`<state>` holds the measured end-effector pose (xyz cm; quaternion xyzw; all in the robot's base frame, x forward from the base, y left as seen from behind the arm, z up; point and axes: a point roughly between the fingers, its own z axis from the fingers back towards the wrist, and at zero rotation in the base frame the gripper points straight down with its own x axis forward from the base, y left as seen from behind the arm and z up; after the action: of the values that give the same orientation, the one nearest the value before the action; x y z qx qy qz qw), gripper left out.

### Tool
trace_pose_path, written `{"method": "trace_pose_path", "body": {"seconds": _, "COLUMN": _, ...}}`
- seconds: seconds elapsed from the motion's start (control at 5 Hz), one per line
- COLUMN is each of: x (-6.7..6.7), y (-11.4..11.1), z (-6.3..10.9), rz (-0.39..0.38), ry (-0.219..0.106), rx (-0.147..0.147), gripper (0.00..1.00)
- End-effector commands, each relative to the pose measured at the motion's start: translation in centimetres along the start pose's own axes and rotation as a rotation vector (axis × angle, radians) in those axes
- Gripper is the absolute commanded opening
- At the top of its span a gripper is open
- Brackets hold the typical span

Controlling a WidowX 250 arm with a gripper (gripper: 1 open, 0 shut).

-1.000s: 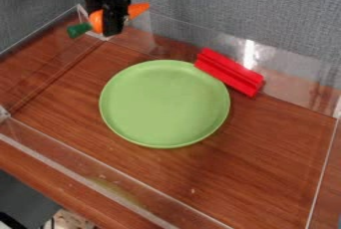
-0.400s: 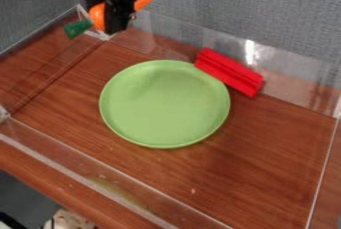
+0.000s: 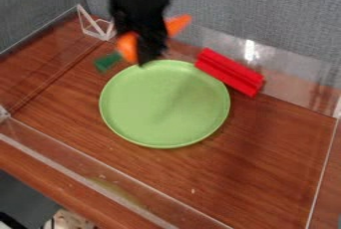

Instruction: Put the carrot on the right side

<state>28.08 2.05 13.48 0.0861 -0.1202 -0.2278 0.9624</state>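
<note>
My gripper (image 3: 148, 42) is a dark, motion-blurred shape hanging over the far edge of the green plate (image 3: 170, 114). It is shut on the carrot (image 3: 128, 46), which lies crosswise between the fingers. The orange body sticks out on both sides, and the dark green stem end points down to the left. The carrot is in the air and touches neither the plate nor the table.
A red rectangular block (image 3: 230, 71) lies right of the gripper, beside the plate's far right rim. Low clear plastic walls (image 3: 273, 59) fence in the wooden table (image 3: 266, 143). A small clear stand (image 3: 94, 21) sits in the back left corner.
The gripper has carried the carrot from the back left corner rightward and nearer the camera, to over the plate's far edge. It now looks blurred. Plate and red block have not moved.
</note>
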Motion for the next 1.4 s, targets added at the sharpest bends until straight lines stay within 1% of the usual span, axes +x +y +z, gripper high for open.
{"method": "trace_pose_path", "body": {"seconds": 0.0, "x": 0.9, "y": -2.3, "z": -0.4, "rz": -0.023, "ry": -0.097, "rx": 0.002, "gripper": 0.00}}
{"method": "trace_pose_path", "body": {"seconds": 0.2, "x": 1.4, "y": -4.3, "z": -2.3, "rz": -0.056, "ry": -0.147, "rx": -0.022, "gripper": 0.00}}
{"method": "trace_pose_path", "body": {"seconds": 0.4, "x": 1.2, "y": -5.7, "z": -4.5, "rz": -0.065, "ry": -0.193, "rx": -0.047, "gripper": 0.00}}
{"method": "trace_pose_path", "body": {"seconds": 0.6, "x": 0.4, "y": -6.9, "z": -8.1, "rz": -0.070, "ry": -0.220, "rx": -0.077, "gripper": 0.00}}
{"method": "trace_pose_path", "body": {"seconds": 0.8, "x": -0.2, "y": -7.6, "z": -9.7, "rz": -0.077, "ry": -0.208, "rx": -0.111, "gripper": 0.00}}
{"method": "trace_pose_path", "body": {"seconds": 1.0, "x": 0.2, "y": -7.6, "z": -9.9, "rz": -0.086, "ry": -0.174, "rx": -0.130, "gripper": 0.00}}
{"method": "trace_pose_path", "body": {"seconds": 1.2, "x": 0.2, "y": -7.9, "z": -9.8, "rz": -0.090, "ry": -0.128, "rx": -0.140, "gripper": 0.00}}
